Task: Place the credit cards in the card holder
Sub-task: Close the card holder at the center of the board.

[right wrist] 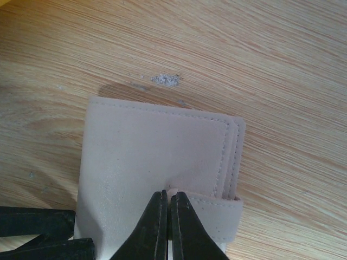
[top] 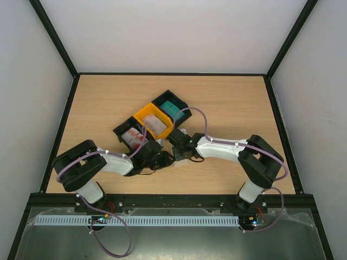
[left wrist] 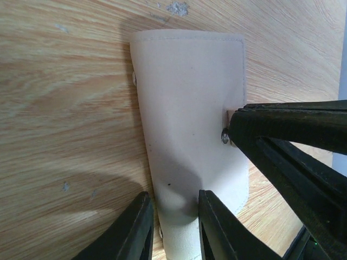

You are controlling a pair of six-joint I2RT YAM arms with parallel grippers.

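Note:
The beige card holder [left wrist: 190, 108] lies folded shut on the wooden table between both arms. My left gripper [left wrist: 173, 197] pinches its near edge, one finger beside the edge and the other pressing into the cover. My right gripper [right wrist: 169, 195] is shut on the holder's [right wrist: 157, 151] little snap tab [right wrist: 217, 214]. In the top view the two grippers [top: 162, 160] [top: 181, 151] meet over the holder and hide part of it. The credit cards lie in the trays: a red-blotched white one [top: 133, 138], a white-grey one [top: 156, 124] and a teal one [top: 172, 108].
The joined black-yellow-black trays [top: 145, 116] stand slantwise just behind the grippers. A small scuffed patch [right wrist: 165, 79] marks the wood beyond the holder. A black frame [top: 70, 103] borders the table on the left, back and right.

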